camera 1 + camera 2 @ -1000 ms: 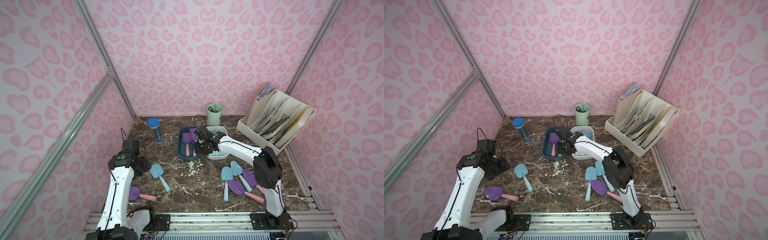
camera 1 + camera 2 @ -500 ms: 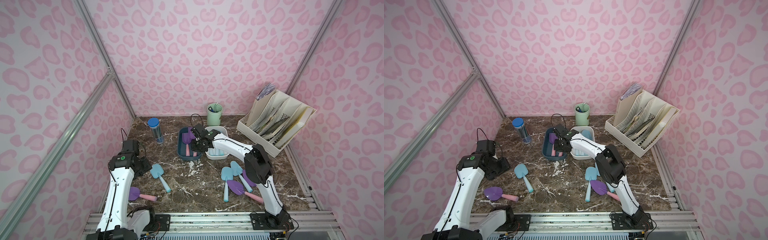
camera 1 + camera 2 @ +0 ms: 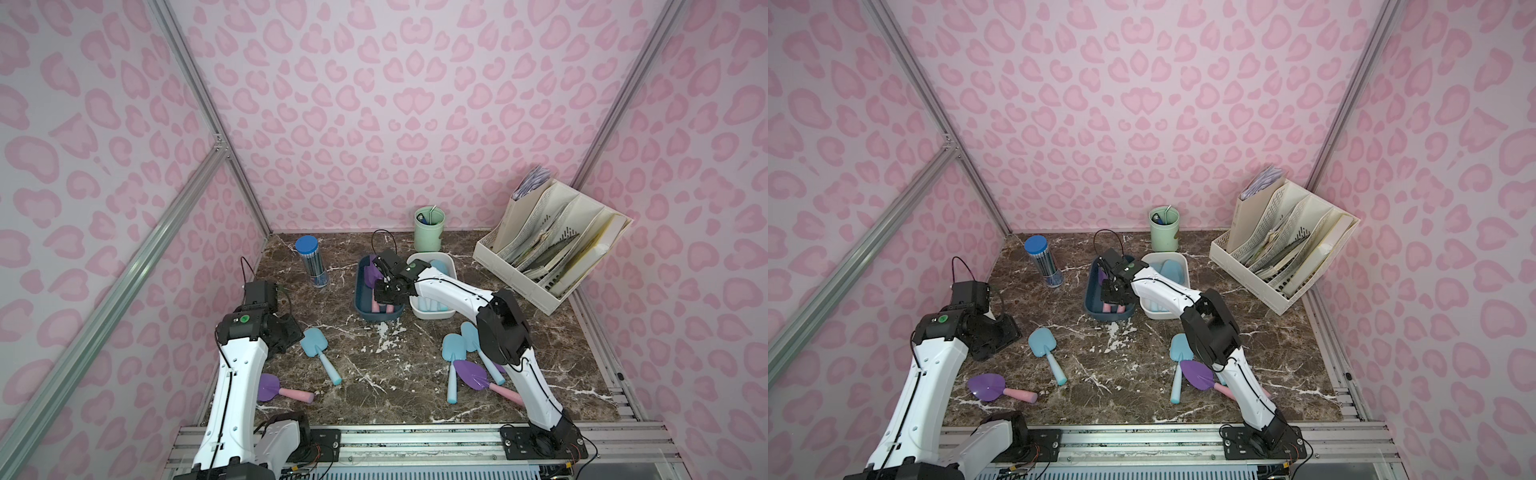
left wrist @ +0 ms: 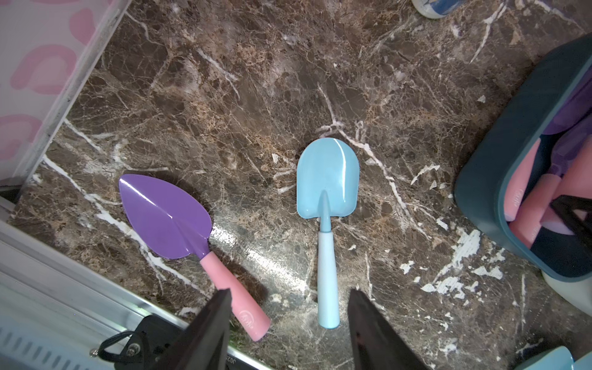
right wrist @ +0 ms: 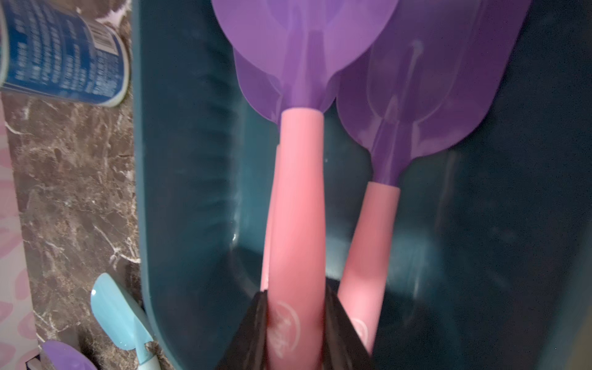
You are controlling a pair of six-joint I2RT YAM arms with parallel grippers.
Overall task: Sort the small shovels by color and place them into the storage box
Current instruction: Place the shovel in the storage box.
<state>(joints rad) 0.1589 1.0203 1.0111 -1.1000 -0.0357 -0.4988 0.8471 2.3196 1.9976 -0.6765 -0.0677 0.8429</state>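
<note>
**Right end effector** (image 5: 295,298): closed on the pink handle of the held purple shovel (image 5: 298,192), gripping near the butt. In both top views it sits over the lower end of the dark blue bin (image 3: 360,305), at centre frame.

**Governing relation:** the held shovel's long axis runs along the bin's length. Its blade points toward the bin's upper end in the top views and its handle toward the lower end. It lies over another purple shovel on the same heading, with a third alongside. Whether it already rests on them cannot be told. Judgement: the step in hand is the release into this bin, and the alignment suits a straight drop.

**Clearances:** the bin walls flank the handle with room for the jaws to part. The white bin (image 3: 432,314), holding light blue shovels, stands just beside it, to the right in frame, and the right forearm crosses above it. Nothing stands over the end effector to block a lift.

**Left end effector** (image 4: 288,294): jaws apart, holding nothing, above the bench (image 3: 374,386) at left of centre frame. The light blue shovel (image 4: 326,179) lies just ahead of it, its handle running toward lower right in the top views. The loose purple shovel (image 4: 166,217) lies near. The left arm is nearer to both. A cluster of shovels (image 3: 452,353) lies at lower right, beside the right arm.
</note>
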